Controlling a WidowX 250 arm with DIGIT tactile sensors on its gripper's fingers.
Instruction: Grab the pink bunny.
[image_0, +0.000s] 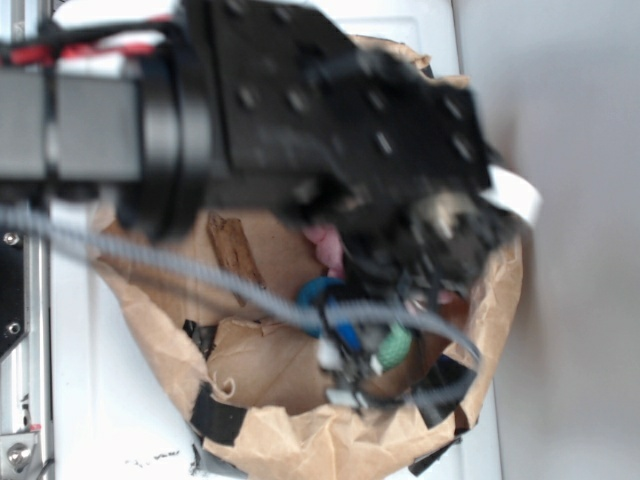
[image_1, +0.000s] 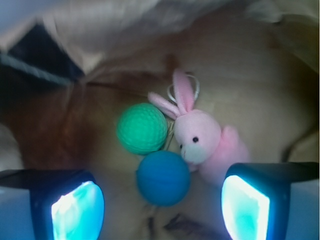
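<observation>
**Approach stage: open gripper above the plush rabbit inside a paper bag**

The black two-fingered gripper (image_1: 162, 200) appears in the wrist view with its jaws spread wide and nothing between them; its two pads (image_1: 77, 210) glow pale cyan at the lower corners. Ahead of the gap and shifted toward the right-hand finger lies the small, fuzzy, light-pink plush bunny (image_1: 202, 142), its pale face with one dark eye turned to the camera and its long ears pointing away. Its body lies just beyond the right pad, though contact cannot be judged. A smooth blue ball (image_1: 163, 178) sits nearest the centre of the gap, touching the bunny's muzzle; a dimpled green ball (image_1: 142, 128) lies just beyond it, beside the ears. All three rest on the floor of a crumpled brown paper bag (image_0: 170, 340), which the exterior view shows the arm reaching into. No grasp is made yet: judged from this, recentring toward the bunny, descent and closure remain.
</observation>
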